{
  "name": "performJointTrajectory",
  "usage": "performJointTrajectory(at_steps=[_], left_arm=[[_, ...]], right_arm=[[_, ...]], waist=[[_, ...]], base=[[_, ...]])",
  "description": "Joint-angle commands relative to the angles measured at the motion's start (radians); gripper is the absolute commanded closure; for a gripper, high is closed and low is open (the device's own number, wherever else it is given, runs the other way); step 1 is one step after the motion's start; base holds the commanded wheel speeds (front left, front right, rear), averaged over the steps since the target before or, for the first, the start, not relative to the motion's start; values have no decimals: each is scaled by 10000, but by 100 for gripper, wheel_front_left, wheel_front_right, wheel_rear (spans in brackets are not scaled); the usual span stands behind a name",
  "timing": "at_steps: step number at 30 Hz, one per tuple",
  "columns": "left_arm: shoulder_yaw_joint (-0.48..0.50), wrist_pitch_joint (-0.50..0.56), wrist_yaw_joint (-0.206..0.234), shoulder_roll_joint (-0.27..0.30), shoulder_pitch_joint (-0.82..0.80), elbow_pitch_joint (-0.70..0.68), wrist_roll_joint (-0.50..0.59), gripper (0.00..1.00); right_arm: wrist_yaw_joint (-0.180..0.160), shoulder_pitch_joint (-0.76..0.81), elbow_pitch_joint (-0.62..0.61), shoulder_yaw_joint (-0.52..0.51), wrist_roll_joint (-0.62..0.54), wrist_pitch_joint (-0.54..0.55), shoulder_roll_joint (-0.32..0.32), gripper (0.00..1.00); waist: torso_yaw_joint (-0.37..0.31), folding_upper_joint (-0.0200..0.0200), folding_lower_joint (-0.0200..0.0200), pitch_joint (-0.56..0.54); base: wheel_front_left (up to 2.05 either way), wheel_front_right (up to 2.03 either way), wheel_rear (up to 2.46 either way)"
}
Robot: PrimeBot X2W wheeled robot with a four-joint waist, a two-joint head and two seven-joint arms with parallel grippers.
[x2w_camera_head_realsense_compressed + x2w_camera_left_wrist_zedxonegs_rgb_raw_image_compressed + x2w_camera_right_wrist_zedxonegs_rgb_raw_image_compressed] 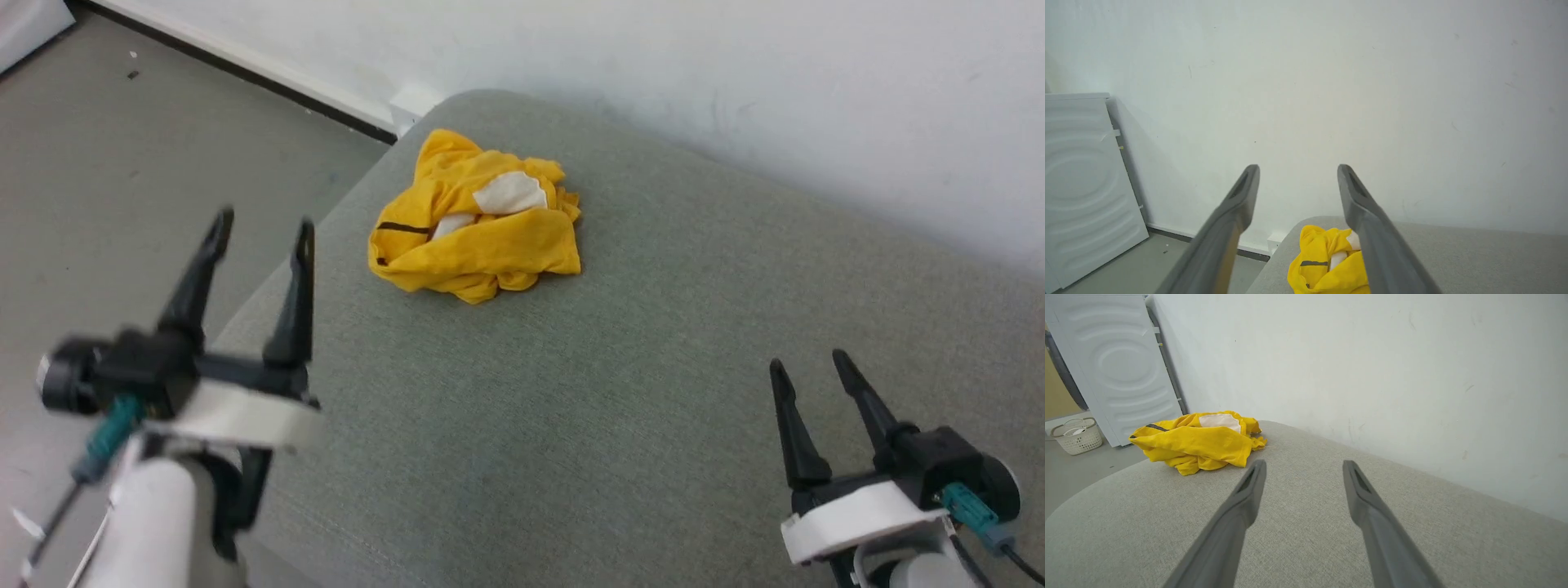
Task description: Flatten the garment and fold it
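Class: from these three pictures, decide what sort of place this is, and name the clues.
Probably a home laundry corner, or a mock-up: a white appliance that looks like a washing machine, a white basket on the floor, and a crumpled yellow garment on a grey cloth-covered table.

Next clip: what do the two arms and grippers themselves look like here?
Both match: the left gripper and right gripper each have two long, tapering black fingers on a black block, above a white wrist band. A teal connector with a dark cable plugs in at each side. The left forearm is pale.
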Motion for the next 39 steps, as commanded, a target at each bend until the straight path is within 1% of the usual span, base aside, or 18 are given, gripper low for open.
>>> performJointTrajectory(at_steps=[1, 5, 7, 12, 17, 23, 25, 32, 35, 39], left_arm=[[-21, 64, -65, 95, -203, 28, -55, 0], [-114, 1055, -261, 968, -1875, 530, -356, 0], [-127, 1473, -310, 1361, -2644, 1009, -609, 0], [-559, 2423, -370, 2491, -4134, 2181, -1093, 0], [-1049, 3587, -378, 3148, -5237, 2881, -2659, 0], [-2076, 5112, -380, 4223, -6048, 3522, -4234, 0], [-2299, 5544, -380, 4413, -6277, 3850, -4688, 0], [-3308, 6966, -380, 4587, -6563, 4639, -6018, 0], [-3680, 7363, -381, 4944, -6609, 4940, -5876, 0], [-4063, 7366, -381, 5185, -6603, 5424, -5609, 0]], right_arm=[[-21, -158, -59, -22, -70, -47, 22, 0], [-21, -589, -421, 6, -431, -47, 22, 0], [-21, -832, -647, 58, -635, -24, 22, 0], [-21, -1403, -1444, 242, -1088, 284, 22, 0], [-21, -1717, -2188, 302, -1225, 616, 22, 0], [-21, -1914, -2890, 348, -1264, 939, 22, 0], [-21, -1996, -3096, 346, -1293, 991, 22, 0], [-21, -2255, -3319, 305, -1246, 1000, 22, 0], [-21, -2386, -3293, 339, -1170, 950, 22, 0], [-21, -2464, -3234, 326, -1103, 885, 22, 0]], waist=[[-248, 0, -1, 458], [-662, 0, -1, 1268], [-905, 0, -1, 1716], [-1523, 0, -1, 2711], [-2074, 0, -1, 3517], [-2718, 0, -1, 4455], [-2877, 0, -1, 4720], [-3311, 0, -1, 5310], [-3505, 0, -1, 5456], [-3673, 0, -1, 5559]], base=[[0, 0, 0], [0, 0, 0], [0, 0, 0], [0, 0, 0], [0, 0, 0], [0, 0, 0], [0, 0, 0], [0, 0, 0], [0, 0, 0], [0, 0, 0]])
